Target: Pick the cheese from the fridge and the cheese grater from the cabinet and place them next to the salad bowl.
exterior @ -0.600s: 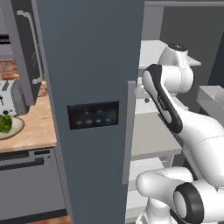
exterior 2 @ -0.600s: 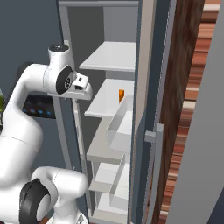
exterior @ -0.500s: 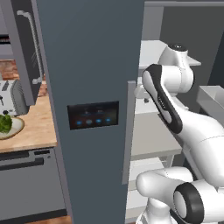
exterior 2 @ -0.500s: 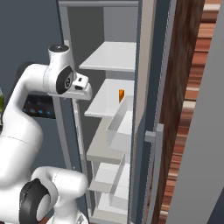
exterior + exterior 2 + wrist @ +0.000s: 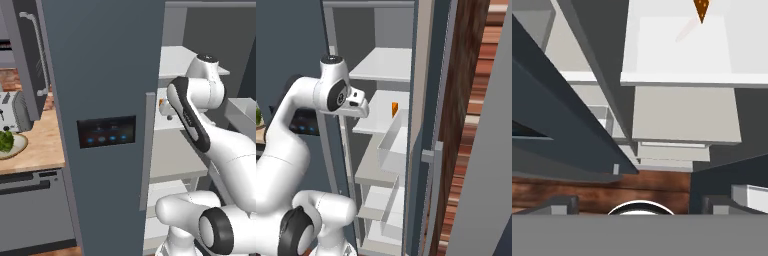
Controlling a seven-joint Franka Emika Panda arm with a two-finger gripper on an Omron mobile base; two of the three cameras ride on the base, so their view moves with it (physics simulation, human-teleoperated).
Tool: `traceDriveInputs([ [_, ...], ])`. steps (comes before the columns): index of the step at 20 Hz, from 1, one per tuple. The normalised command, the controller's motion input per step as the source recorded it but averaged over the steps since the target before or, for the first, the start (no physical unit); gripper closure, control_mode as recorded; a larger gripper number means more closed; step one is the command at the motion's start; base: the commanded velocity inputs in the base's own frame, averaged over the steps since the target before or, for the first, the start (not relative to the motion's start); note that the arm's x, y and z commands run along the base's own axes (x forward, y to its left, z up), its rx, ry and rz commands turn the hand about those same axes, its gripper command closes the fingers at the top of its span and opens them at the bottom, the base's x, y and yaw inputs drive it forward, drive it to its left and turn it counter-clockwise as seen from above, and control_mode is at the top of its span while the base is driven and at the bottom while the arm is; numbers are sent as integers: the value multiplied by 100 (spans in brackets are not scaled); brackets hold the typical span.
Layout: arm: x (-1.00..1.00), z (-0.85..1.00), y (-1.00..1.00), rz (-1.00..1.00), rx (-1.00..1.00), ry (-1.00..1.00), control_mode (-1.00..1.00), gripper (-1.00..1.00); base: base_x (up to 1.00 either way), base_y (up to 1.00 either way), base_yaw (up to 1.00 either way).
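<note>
arm visibly shifted over the last half second or so: hand a little further into the open fridge, same framing in both base views. likely a very slow creep at the start of the reach, so the fetch of the cheese only just under way.

gripper spread wide and empty, jaws far apart, nothing between them; tips low at the bottom of the hand view, pointing mostly downward past the shelf fronts toward the wood floor.

cheese ahead of the hand and deeper into the fridge, sitting on a white shelf toward the back, at roughly hand height in the right base view. in the hand view, right at the upper edge, a little off to one side of centre, well apart from the fingertips. no contact, shelf edge lying between hand and wedge.

judged next: tilt the hand up from its downward look, then push forward over the shelf edge to straddle the wedge. small target, so easy to nudge it further back.

salad bowl off behind the hand, beyond the fridge door, on the wooden counter.
</note>
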Motion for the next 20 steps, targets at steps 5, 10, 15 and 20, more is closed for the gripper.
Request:
traceDriveInputs([
  [5, 0, 0, -40, -1, 0, 0, -100, -100, 0, 0, 0],
  [10, 0, 0, -49, -2, 0, 0, -100, -100, 0, 0, 0],
  [15, 17, 0, -43, -5, 0, 0, -100, -100, 0, 0, 0],
  [20, 51, -5, -22, -2, 0, 0, -100, -100, 0, 0, 0],
])
